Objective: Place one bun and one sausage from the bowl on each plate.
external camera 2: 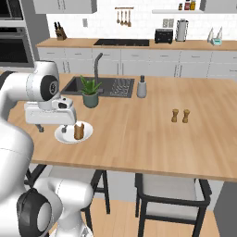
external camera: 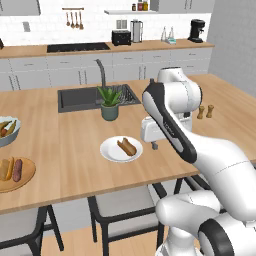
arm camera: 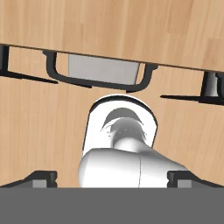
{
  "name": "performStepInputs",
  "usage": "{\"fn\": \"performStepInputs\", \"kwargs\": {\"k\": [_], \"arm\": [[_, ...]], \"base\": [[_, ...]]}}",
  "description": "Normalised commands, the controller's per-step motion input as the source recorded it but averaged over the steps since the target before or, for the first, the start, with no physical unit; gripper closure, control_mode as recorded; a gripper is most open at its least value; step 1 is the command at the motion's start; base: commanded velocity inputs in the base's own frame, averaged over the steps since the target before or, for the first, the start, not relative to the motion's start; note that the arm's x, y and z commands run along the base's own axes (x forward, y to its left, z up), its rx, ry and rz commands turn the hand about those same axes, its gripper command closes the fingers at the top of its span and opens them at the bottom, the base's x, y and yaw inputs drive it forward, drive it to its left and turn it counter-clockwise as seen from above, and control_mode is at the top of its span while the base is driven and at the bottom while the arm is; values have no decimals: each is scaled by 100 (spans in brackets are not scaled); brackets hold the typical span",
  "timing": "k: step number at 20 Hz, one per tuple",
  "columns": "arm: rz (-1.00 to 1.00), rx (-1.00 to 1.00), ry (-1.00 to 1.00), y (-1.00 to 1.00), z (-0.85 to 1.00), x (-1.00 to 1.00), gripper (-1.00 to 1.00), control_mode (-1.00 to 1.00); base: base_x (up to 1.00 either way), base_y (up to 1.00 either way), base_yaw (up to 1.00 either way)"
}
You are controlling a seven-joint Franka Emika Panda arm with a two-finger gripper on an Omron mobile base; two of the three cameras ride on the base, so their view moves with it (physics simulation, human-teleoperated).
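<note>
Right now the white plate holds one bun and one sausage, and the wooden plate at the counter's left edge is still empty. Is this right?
Not quite. The wooden plate is not empty: the left base view shows a bun and a sausage lying on it side by side. The white plate does hold one bun but no sausage.

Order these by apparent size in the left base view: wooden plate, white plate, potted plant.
1. wooden plate, cut by the frame edge and nearer the camera, so unsure.
2. white plate.
3. potted plant, close to it.
</note>
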Motion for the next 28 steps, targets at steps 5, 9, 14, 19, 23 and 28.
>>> {"fn": "performStepInputs", "kwargs": {"k": [5,9,14,19,23,28], "arm": [[0,0,0,0,0,-4,-100,-100],[0,0,0,0,0,-3,-100,100],[0,0,0,0,0,0,-100,100],[0,0,0,0,0,0,-100,100],[0,0,0,0,0,0,-100,100],[0,0,0,0,0,0,-100,100]], "base": [[0,0,0],[-21,17,0],[-37,90,-3],[-2,100,-5],[0,100,-3],[0,100,0]]}}
